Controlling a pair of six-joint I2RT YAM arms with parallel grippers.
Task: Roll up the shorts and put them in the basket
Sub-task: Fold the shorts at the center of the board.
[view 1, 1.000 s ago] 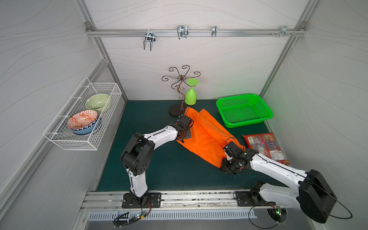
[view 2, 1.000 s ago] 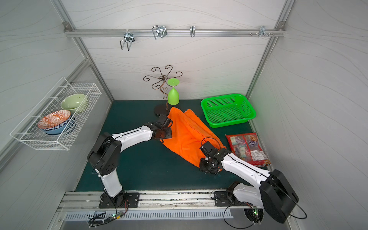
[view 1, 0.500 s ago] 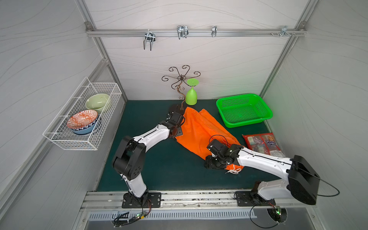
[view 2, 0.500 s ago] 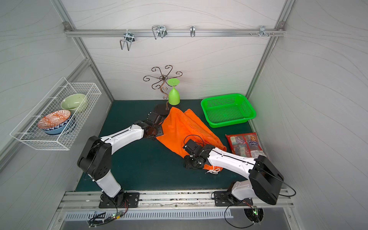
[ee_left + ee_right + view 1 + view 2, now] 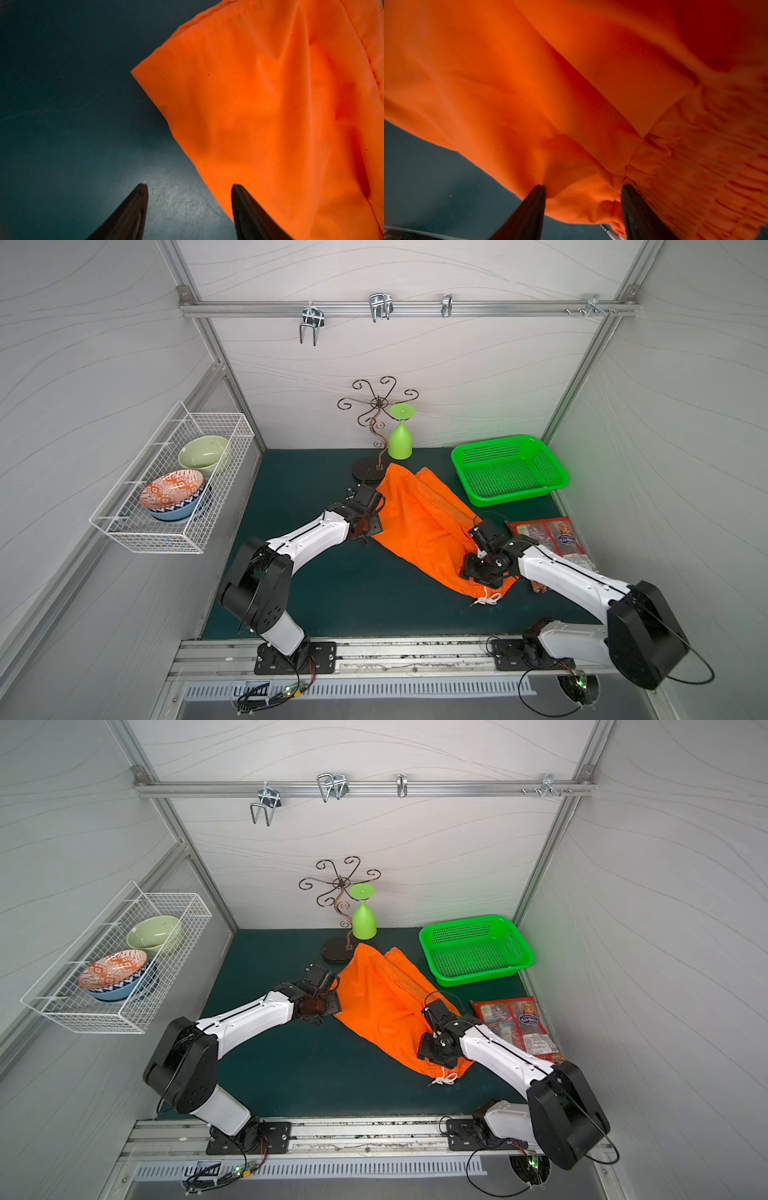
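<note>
The bright orange shorts point(image 5: 419, 526) point(image 5: 380, 1002) lie flat and slantwise on the dark green mat, legs toward the back, gathered waistband toward the front right. The white drawstring point(image 5: 484, 600) point(image 5: 444, 1079) trails off the waistband. My left gripper point(image 5: 371, 517) point(image 5: 328, 999) point(image 5: 189, 187) is open at the shorts' left edge, one finger over the cloth point(image 5: 270, 104) and one over the mat. My right gripper point(image 5: 478, 569) point(image 5: 435, 1048) point(image 5: 582, 187) stands open over the waistband end, with a loose fold of cloth point(image 5: 571, 124) between its fingers.
A green plastic basket point(image 5: 557, 479) stands at the back right. A red snack packet point(image 5: 552, 533) lies right of the waistband. A curly metal stand point(image 5: 365, 470) and an upturned green goblet point(image 5: 400, 443) are just behind the legs. A wire basket point(image 5: 124, 526) with bowls hangs on the left wall.
My right gripper swung left along the shorts' front edge, then came back to the waistband with its jaws wider. My left gripper shifted a little along the left edge and opened more.
</note>
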